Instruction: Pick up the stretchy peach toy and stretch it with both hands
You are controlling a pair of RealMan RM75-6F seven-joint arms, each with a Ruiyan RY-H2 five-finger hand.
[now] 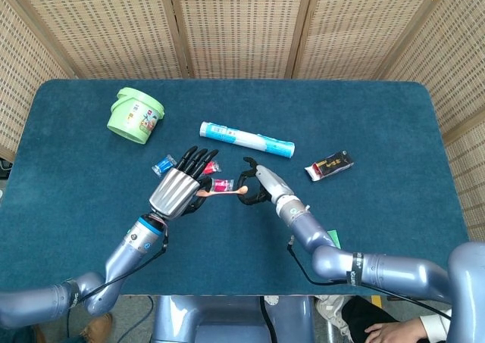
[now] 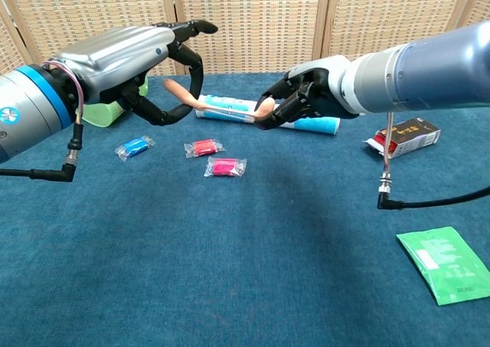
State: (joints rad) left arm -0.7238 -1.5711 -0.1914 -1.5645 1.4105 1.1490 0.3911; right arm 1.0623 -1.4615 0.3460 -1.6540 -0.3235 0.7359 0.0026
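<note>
Green foil of a flat sachet (image 2: 444, 264) lies nearest, by the table's (image 2: 230, 286) front right edge, well clear of the work. Above the table's middle the peach toy (image 2: 218, 106) hangs in the air, drawn into a thin strip between both hands: the left hand (image 2: 145, 63) curls its fingertips round one end, the right hand (image 2: 302, 102) pinches the other, each pulling outward, which I judge to be the stretch itself under way. Under the toy lie two red sweets (image 2: 214, 157) and a blue sweet (image 2: 135, 148), untouched and below the pulling line. Beyond, a white-and-blue tube (image 1: 246, 139) lies across the middle, a dark open box (image 1: 329, 165) toward the right edge, a green bucket (image 1: 135, 116) near the far left corner
</note>
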